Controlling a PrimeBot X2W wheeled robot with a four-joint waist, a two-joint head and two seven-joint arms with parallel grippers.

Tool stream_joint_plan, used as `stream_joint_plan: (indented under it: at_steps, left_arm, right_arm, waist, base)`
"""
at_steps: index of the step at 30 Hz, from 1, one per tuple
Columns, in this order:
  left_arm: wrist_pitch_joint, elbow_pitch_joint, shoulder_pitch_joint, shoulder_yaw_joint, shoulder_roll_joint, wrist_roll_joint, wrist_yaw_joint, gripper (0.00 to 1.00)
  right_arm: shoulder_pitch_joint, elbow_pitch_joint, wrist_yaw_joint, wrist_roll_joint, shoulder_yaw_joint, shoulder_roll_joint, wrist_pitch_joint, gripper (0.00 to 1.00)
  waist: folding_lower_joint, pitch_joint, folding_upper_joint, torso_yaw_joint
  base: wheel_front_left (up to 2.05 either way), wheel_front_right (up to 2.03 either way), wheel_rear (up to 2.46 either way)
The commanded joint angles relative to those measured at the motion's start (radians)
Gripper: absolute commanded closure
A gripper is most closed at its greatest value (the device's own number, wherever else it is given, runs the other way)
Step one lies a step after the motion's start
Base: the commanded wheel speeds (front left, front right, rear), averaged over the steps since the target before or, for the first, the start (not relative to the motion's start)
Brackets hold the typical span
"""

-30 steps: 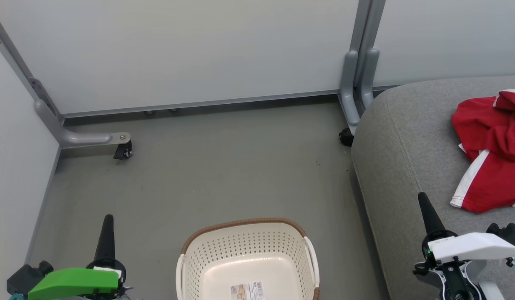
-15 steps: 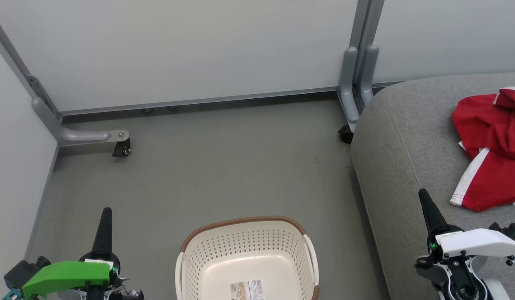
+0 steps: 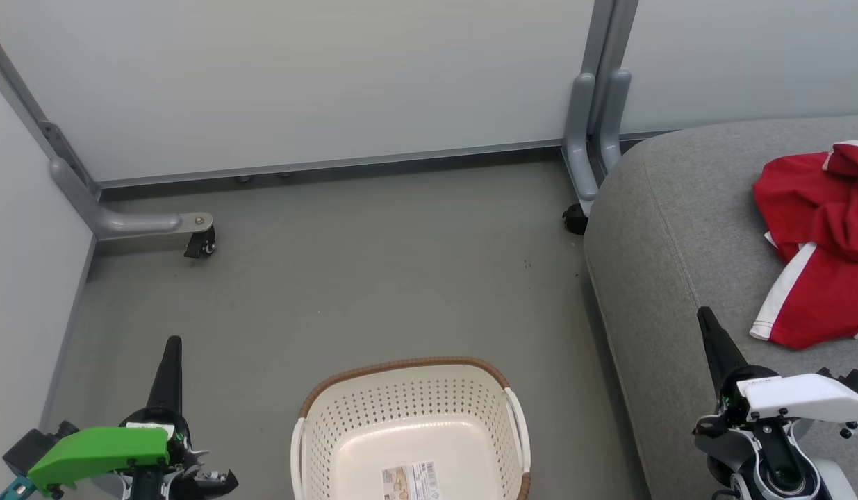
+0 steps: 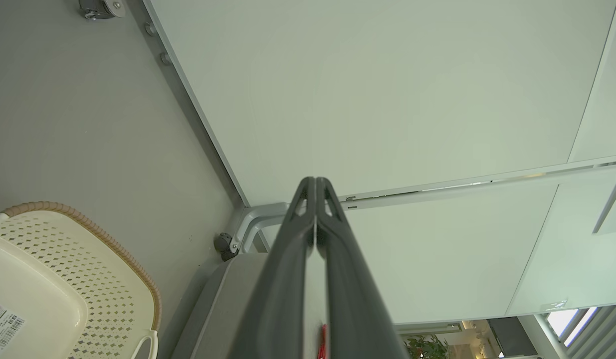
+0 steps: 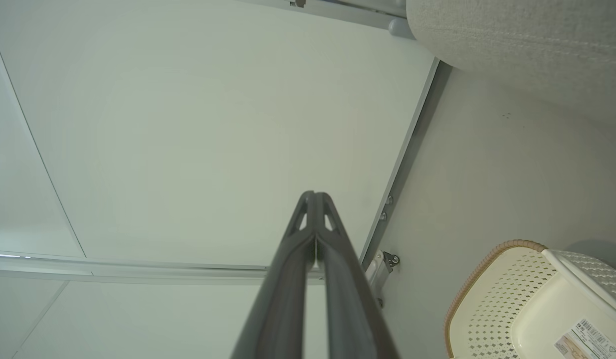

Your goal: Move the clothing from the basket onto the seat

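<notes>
Left to right: left gripper (image 3: 172, 343), fingers pressed together, above the floor (image 3: 373, 278); basket (image 3: 401, 366) with a label (image 3: 410, 482) inside; right gripper (image 3: 704, 314), likewise closed, over the seat (image 3: 661, 229); red clothing (image 3: 821, 236) crumpled on that seat.

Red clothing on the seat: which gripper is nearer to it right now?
Right. The right gripper is over the seat, just left of the clothing; the left gripper is left of the basket, over the floor.
</notes>
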Motion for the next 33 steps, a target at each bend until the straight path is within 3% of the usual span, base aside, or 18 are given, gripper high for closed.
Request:
stream_joint_plan:
  at_steps: [1,23,33]
  left_arm:
    - [0.005,-0.001,-0.026,0.004,0.004,-0.020,-0.005,1.00]
    - [0.049,0.017,-0.060,0.026,-0.001,-0.160,-0.006,1.00]
    - [0.051,0.017,-0.058,0.029,-0.004,-0.152,-0.006,1.00]
  right_arm:
    - [-0.020,0.001,0.001,0.022,-0.005,0.001,0.007,1.00]
    - [-0.044,0.017,0.000,0.178,-0.027,0.007,0.050,1.00]
    - [-0.040,0.017,0.000,0.170,-0.030,0.009,0.053,1.00]
  waist:
    - [0.0000,0.001,0.0000,0.000]
    - [0.0000,0.016,0.0000,-0.004]
    - [0.0000,0.016,0.0000,-0.004]
  base:
    - [0.00,0.00,0.00]
    - [0.00,0.00,0.00]
    - [0.00,0.00,0.00]
